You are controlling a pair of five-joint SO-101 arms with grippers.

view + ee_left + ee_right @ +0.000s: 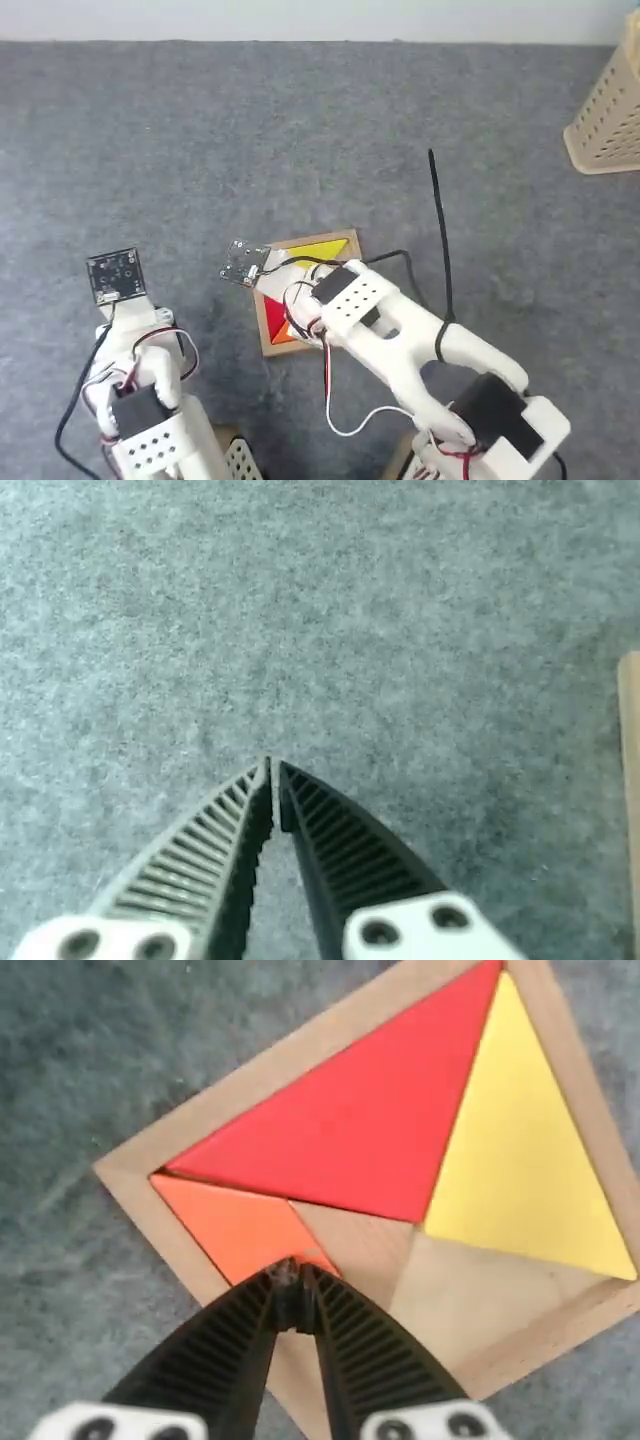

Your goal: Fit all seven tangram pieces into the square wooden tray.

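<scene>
On the left of the table, over the grey carpet point(300, 600), the left gripper point(272, 770) is held with its jaws drawn together and nothing between them. Further right, the square wooden tray point(140, 1175) is seen with a large red triangle point(350, 1130), a large yellow triangle point(510, 1160) and a small orange parallelogram point(235, 1225) seated in it (bare wood shows beside them), and the right gripper point(295, 1275) is set, tips closed and empty, at the orange parallelogram's corner. Were that corner pressed too hard, the piece could be tipped over the red triangle's edge, or the tray slid across the carpet.
</scene>
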